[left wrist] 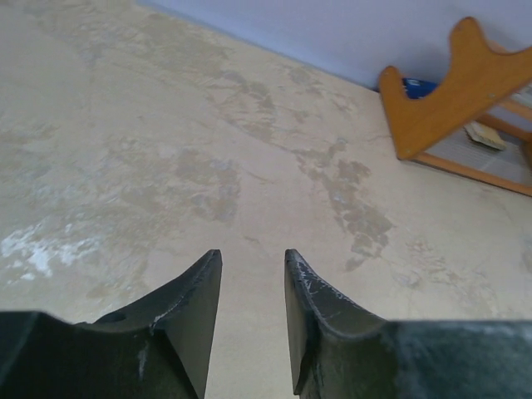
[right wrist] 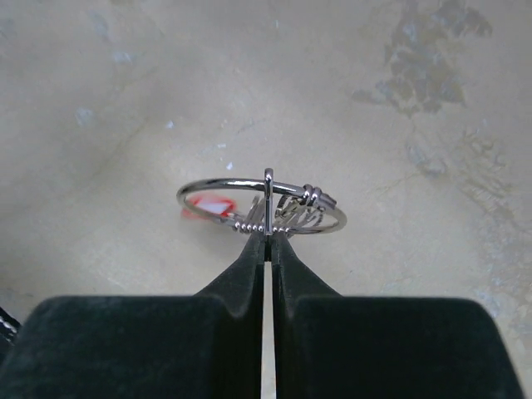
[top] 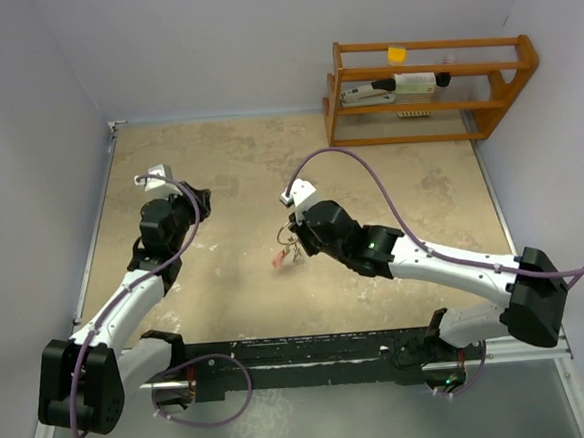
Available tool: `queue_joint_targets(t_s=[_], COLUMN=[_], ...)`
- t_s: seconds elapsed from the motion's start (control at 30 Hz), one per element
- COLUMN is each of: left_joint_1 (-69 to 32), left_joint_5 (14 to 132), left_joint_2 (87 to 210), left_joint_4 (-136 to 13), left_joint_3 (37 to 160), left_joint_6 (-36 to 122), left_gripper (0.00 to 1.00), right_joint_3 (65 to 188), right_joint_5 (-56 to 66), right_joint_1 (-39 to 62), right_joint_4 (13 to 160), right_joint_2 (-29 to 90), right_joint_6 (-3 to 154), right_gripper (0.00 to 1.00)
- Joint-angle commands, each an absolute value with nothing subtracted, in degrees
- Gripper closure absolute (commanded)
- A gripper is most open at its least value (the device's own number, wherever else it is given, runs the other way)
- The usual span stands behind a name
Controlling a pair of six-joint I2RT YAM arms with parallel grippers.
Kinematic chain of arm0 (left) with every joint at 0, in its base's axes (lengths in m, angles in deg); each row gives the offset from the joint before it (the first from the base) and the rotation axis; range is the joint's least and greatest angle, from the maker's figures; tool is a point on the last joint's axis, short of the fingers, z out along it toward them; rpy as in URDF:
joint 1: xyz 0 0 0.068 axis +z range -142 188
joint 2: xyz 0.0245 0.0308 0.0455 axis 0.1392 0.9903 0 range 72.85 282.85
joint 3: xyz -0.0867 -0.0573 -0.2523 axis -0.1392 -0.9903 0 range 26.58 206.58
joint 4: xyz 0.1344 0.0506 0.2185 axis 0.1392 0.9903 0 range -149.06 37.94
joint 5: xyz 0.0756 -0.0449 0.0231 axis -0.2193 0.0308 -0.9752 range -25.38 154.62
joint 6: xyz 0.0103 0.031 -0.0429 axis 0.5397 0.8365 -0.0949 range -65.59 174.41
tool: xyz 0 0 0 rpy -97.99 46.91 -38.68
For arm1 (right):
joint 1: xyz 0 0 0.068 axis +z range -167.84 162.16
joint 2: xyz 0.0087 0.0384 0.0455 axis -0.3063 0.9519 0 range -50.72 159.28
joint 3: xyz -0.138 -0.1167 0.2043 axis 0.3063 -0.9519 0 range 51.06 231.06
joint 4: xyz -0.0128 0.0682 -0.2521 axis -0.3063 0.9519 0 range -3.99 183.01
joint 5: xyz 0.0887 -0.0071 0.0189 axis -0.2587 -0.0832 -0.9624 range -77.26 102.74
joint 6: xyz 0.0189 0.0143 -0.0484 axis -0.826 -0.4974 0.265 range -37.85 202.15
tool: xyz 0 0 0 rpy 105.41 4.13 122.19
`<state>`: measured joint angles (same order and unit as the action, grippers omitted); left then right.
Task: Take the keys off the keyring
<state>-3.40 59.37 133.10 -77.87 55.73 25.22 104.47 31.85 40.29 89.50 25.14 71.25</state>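
Since the right gripper [right wrist: 268,237] is pinched shut on the near rim of the keyring [right wrist: 218,182], holding it level over the table [right wrist: 125,83] with the keys [right wrist: 287,214] bunched along it, the left gripper [left wrist: 253,274], jaws apart and empty, likely stands off to pull one.

No legible text, labels, brands, numbers or signs in any view, items on the wooden rack [top: 480,42] too small and blurred for any print to be made out
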Motion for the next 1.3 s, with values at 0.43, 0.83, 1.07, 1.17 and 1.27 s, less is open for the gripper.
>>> queue_joint_targets(t_s=[0.43, 0.83, 1.07, 1.17, 1.27], left_joint_1=[-4.01, -11.8, -14.97, -15.21, -15.51], left_joint_5=[94.51, 106.54, 104.95, 103.89, 102.94], left_joint_2=[143.53, 150.56, 150.14, 147.77, 145.53], left_joint_4=[-117.35, -117.17, -105.55, -103.46, -103.09], left_joint_3=[49.96, 55.84, 58.85, 57.85, 56.5], left_joint_6=[23.63, 27.5, 34.49, 36.56, 37.86], left_gripper=[0.5, 0.62, 0.63, 0.63, 0.64], right_joint_3=[114.22, 116.62, 116.68, 116.12, 115.75], right_joint_5=[37.77, 37.59, 41.03, 42.03, 42.09], right_joint_1=[40.55, 40.54, 40.59, 40.58, 40.57], right_joint_4=[91.59, 87.96, 83.55, 81.48, 79.79], right_joint_2=[16.26, 14.98, 15.04, 14.65, 14.29], right_joint_6=[77.39, 80.03, 83.32, 83.87, 84.09], right_gripper=[1.0, 1.0, 1.0, 1.0, 1.0])
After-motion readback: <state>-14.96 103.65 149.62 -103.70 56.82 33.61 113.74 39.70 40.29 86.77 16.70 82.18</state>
